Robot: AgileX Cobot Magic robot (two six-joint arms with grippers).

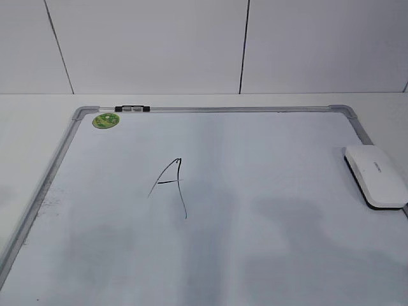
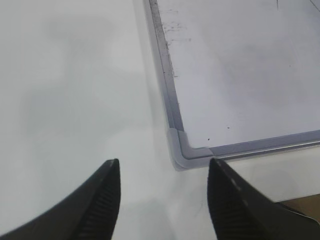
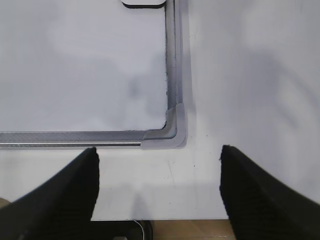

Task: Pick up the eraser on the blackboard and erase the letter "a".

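Observation:
The eraser [image 1: 377,175], a white block with a black base, lies on the right edge of the blackboard [image 1: 223,109], a white board with a silver frame. Only its near end shows at the top of the right wrist view [image 3: 143,3]. The one letter in view is a tall angular "A" [image 1: 171,185] in the board's middle; no small cursive "a" shows. My left gripper [image 2: 164,167] is open and empty above the table by the board's near left corner [image 2: 181,150]. My right gripper [image 3: 159,155] is open and empty by the near right corner [image 3: 172,130]. Neither gripper shows in the exterior view.
A round green sticker [image 1: 106,120] and a small black-and-silver clip [image 1: 132,109] sit at the board's far left edge. Grey smudges mark the left side of the board [image 2: 172,30]. The table's front edge [image 3: 200,218] lies just below the right gripper.

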